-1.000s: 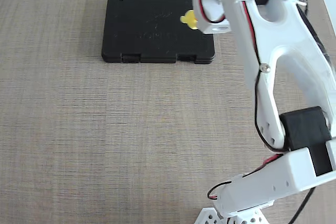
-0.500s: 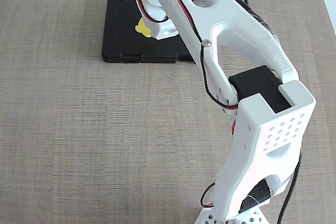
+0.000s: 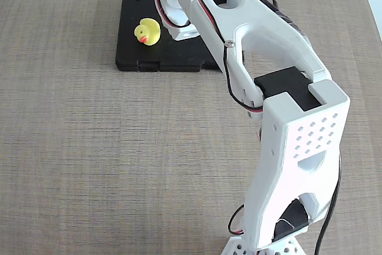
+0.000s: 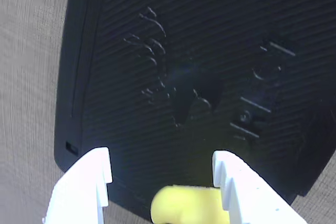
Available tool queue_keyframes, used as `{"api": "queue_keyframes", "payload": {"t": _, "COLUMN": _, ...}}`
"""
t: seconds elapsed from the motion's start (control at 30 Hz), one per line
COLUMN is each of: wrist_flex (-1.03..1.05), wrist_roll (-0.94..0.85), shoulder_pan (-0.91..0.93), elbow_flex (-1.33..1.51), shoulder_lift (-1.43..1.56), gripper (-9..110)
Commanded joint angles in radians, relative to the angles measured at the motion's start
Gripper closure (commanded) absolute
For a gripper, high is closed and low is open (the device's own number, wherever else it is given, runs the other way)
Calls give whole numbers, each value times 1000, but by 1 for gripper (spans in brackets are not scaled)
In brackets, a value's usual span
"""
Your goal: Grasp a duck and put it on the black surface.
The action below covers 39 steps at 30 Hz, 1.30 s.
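The small yellow duck [image 3: 147, 31] with an orange beak sits on the left part of the black surface [image 3: 179, 52], a flat matte case with latches on its near edge. My gripper [image 3: 162, 27] hovers just right of the duck in the fixed view, mostly hidden under the white arm. In the wrist view the gripper [image 4: 163, 158] is partly open, its white fingers [image 4: 84, 187] a little apart above the embossed black surface [image 4: 210, 51]. The duck [image 4: 184, 205] shows as a yellow blur low between them, close to the right finger.
The case lies at the far middle of a wood-grain table [image 3: 89, 159]. The white arm [image 3: 286, 123] spans from its base at the near right edge up over the case, hiding the case's right side.
The arm swung left across the case carrying the duck. The fingers have spread, and the duck now sits on the case's left part, clear of the gripper.
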Motion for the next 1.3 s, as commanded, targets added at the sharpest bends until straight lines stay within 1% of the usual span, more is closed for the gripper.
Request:
{"api": "queue_keyframes", "payload": {"t": 0.0, "wrist_flex": -3, "wrist_roll": -9, "shoulder_pan": 46, "elbow_flex": -41, "shoulder_lift": 40, "gripper": 82}}
{"api": "queue_keyframes", "payload": {"t": 0.17, "wrist_flex": 14, "wrist_roll": -11, "shoulder_pan": 115, "elbow_flex": -28, "shoulder_lift": 253, "gripper": 83}}
{"api": "queue_keyframes", "payload": {"t": 0.3, "wrist_flex": 126, "wrist_roll": -2, "shoulder_pan": 153, "elbow_flex": 66, "shoulder_lift": 552, "gripper": 83}}
{"api": "queue_keyframes", "payload": {"t": 0.4, "wrist_flex": 224, "wrist_roll": -3, "shoulder_pan": 173, "elbow_flex": 187, "shoulder_lift": 816, "gripper": 83}}
{"api": "queue_keyframes", "payload": {"t": 0.5, "wrist_flex": 275, "wrist_roll": -9, "shoulder_pan": 213, "elbow_flex": 339, "shoulder_lift": 1060, "gripper": 83}}
{"api": "queue_keyframes", "payload": {"t": 0.77, "wrist_flex": 281, "wrist_roll": -12, "shoulder_pan": 396, "elbow_flex": 798, "shoulder_lift": 1577, "gripper": 85}}
{"api": "queue_keyframes", "payload": {"t": 0.83, "wrist_flex": 279, "wrist_roll": -14, "shoulder_pan": 423, "elbow_flex": 900, "shoulder_lift": 1678, "gripper": 89}}
{"api": "queue_keyframes", "payload": {"t": 0.97, "wrist_flex": 279, "wrist_roll": -14, "shoulder_pan": 443, "elbow_flex": 1081, "shoulder_lift": 1838, "gripper": 103}}
{"api": "queue_keyframes", "payload": {"t": 1.0, "wrist_flex": 279, "wrist_roll": -14, "shoulder_pan": 443, "elbow_flex": 1120, "shoulder_lift": 1873, "gripper": 104}}
{"api": "queue_keyframes", "payload": {"t": 1.13, "wrist_flex": 279, "wrist_roll": -14, "shoulder_pan": 445, "elbow_flex": 1259, "shoulder_lift": 1991, "gripper": 99}}
{"api": "queue_keyframes", "payload": {"t": 1.27, "wrist_flex": 281, "wrist_roll": -14, "shoulder_pan": 448, "elbow_flex": 1379, "shoulder_lift": 2072, "gripper": 102}}
